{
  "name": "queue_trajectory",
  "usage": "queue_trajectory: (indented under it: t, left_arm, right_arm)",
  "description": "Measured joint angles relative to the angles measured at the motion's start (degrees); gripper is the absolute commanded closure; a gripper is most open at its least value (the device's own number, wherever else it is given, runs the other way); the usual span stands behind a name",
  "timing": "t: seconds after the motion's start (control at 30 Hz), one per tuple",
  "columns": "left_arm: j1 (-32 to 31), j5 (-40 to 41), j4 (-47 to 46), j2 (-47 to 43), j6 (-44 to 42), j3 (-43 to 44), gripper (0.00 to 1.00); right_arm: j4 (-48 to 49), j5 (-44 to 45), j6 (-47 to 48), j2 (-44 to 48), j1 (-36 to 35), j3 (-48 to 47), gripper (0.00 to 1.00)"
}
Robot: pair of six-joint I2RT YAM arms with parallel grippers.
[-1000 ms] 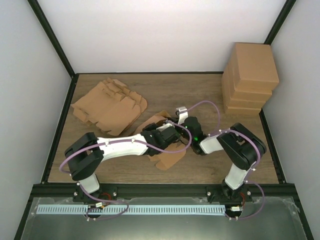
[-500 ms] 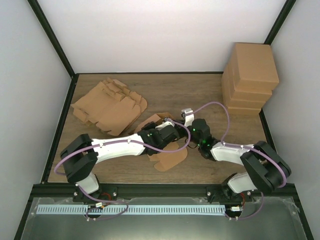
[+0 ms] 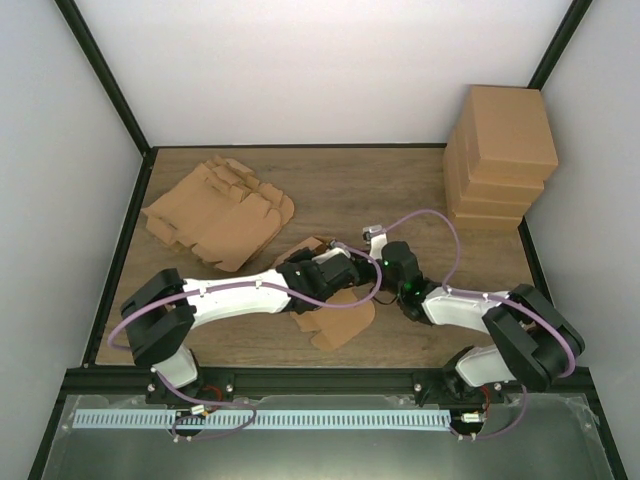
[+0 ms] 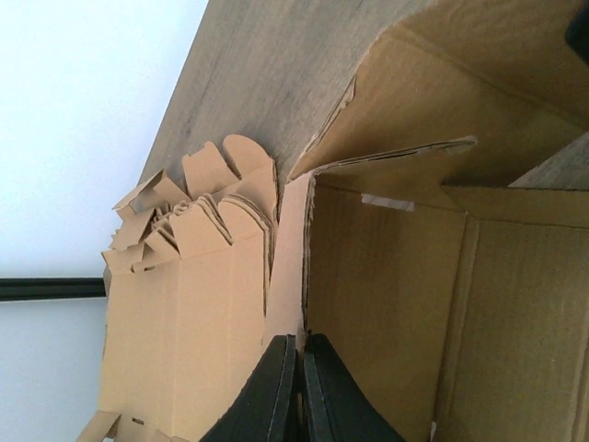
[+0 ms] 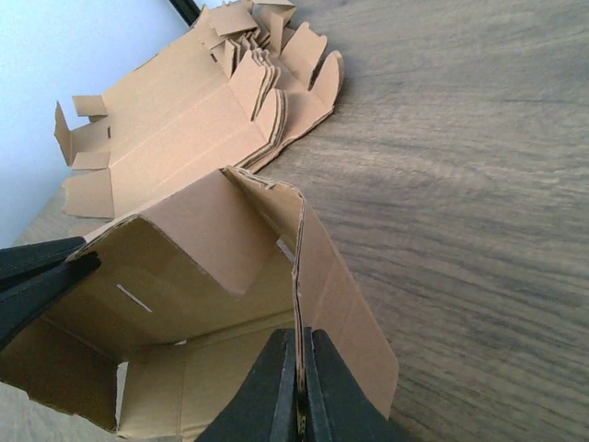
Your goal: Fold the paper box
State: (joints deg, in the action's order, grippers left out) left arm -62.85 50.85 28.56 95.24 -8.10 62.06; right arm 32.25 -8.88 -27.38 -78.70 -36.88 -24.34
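While 2 robot arms meet at its centre, a brown wooden tabletop [image 3: 400,190] fills the overhead view. At the far right corner stands a stack of folded boxes [image 3: 500,160], well apart from the arms. At the far left lies a pile of flat blanks [image 3: 215,210], fanned out with their tabs showing.

Near the middle of the tabletop, closer to the front edge, sits the paper box [image 3: 340,320], half formed, with its walls raised and a rounded flap spread flat toward the arm bases. It lies directly between the 2 arms, and its length seems to run from back-left to front-right.

The left fingers [image 4: 276,378] are pressed narrow, pinching the thin top edge of 1 upright wall, with the open inside of the paper box [image 4: 396,276] to one side of them. The right fingers [image 5: 271,378] are likewise narrow, clamped on the edge of another wall at a folded corner. Neither arm is nearer, as both touch the cardboard. Any next fold likely turns on these 2 pinched walls moving relative to each other.
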Motion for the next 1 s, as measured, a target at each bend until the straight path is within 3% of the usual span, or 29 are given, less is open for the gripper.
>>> queue_trajectory:
  t: [0.6,0.8,1.0]
  left_arm:
    - [-3.08,1.36,5.20,2.10,6.23,0.24,0.90]
    - [-4.26,0.48,7.21,2.36,8.28,0.24,0.91]
    - [-4.76,0.28,6.43,2.19,9.22,-0.22,0.92]
  right_arm:
    - [0.68,5.31,-7.91,-1.68,-7.30,0.42,0.96]
    - [4.39,3.91,-9.99,-2.23,-7.96,3.17,0.91]
    - [7.23,0.61,-10.51,-2.80,-8.28,5.03,0.71]
